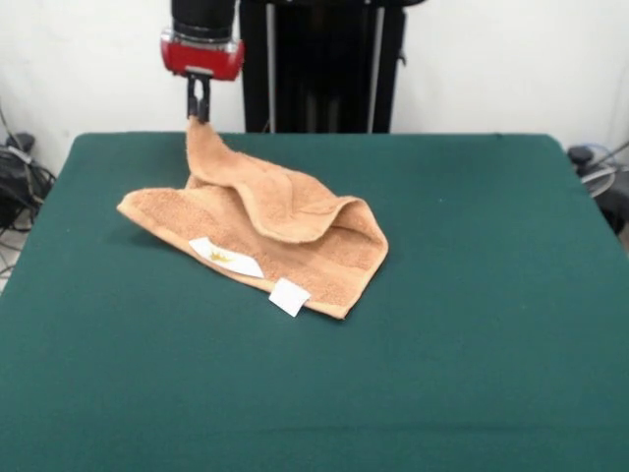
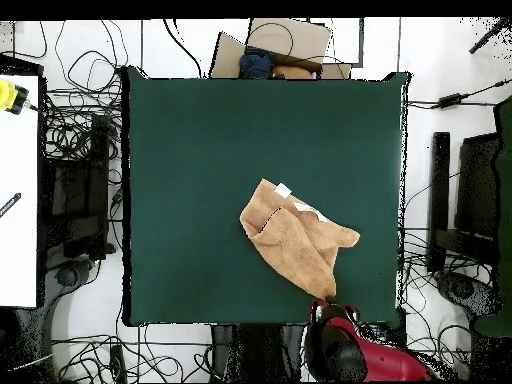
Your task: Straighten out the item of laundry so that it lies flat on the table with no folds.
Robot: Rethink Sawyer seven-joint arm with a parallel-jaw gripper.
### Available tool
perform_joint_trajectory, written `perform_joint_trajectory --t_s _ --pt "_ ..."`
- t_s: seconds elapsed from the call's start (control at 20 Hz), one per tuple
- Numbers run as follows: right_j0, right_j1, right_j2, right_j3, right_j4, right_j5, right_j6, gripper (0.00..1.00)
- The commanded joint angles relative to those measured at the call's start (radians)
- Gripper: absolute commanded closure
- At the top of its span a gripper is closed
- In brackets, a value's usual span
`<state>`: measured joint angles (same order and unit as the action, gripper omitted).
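At twelve o'clock from the towel in your front view, the gripper [image 1: 200, 110] pinches one raised corner of the orange-tan terry towel [image 1: 265, 231]. From there the cloth drapes toward five o'clock, folded over itself, two white tags [image 1: 289, 296] on its near edge, on the dark green table [image 1: 472, 324].

This was a robotics lab or test room, not a home. A large table [image 2: 200, 150] covered in dark green felt stood on a pale floor strewn all round with tangled black cables [image 2: 75, 130], with dark equipment racks [image 2: 465, 200] at its sides and a white bench [image 2: 18, 200] along one edge. A red and black robot arm [image 2: 365, 358] stood at the table before a bare white wall [image 1: 511, 59].
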<state>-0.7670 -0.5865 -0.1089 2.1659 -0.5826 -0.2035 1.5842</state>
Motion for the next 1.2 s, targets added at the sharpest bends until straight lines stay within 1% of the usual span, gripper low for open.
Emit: perform_joint_trajectory --t_s 0.05,0.15,0.3,0.4,0.6,0.75,0.9,1.0,1.05,1.1,1.15,1.2 --pt "0.072 0.218 -0.099 -0.06 0.091 -0.16 0.241 1.0" --pt "0.109 0.26 -0.133 -0.059 0.124 -0.252 0.236 1.0" --pt "0.179 0.321 -0.182 -0.04 0.201 -0.38 0.237 1.0" --pt "0.214 0.359 -0.194 -0.027 0.248 -0.44 0.24 1.0" --pt "0.235 0.394 -0.176 -0.018 0.27 -0.502 0.229 1.0" --pt "0.255 0.428 -0.175 -0.017 0.256 -0.643 0.21 1.0" --pt "0.313 0.449 -0.209 0.005 0.308 -0.736 0.195 1.0" --pt "0.362 0.459 -0.231 0.031 0.36 -0.807 0.19 1.0" --pt "0.391 0.452 -0.239 0.048 0.39 -0.824 0.191 1.0" --pt "0.435 0.447 -0.251 0.072 0.434 -0.859 0.188 1.0" --pt "0.486 0.421 -0.264 0.103 0.486 -0.87 0.184 1.0" --pt "0.551 0.406 -0.276 0.143 0.555 -0.895 0.182 1.0"
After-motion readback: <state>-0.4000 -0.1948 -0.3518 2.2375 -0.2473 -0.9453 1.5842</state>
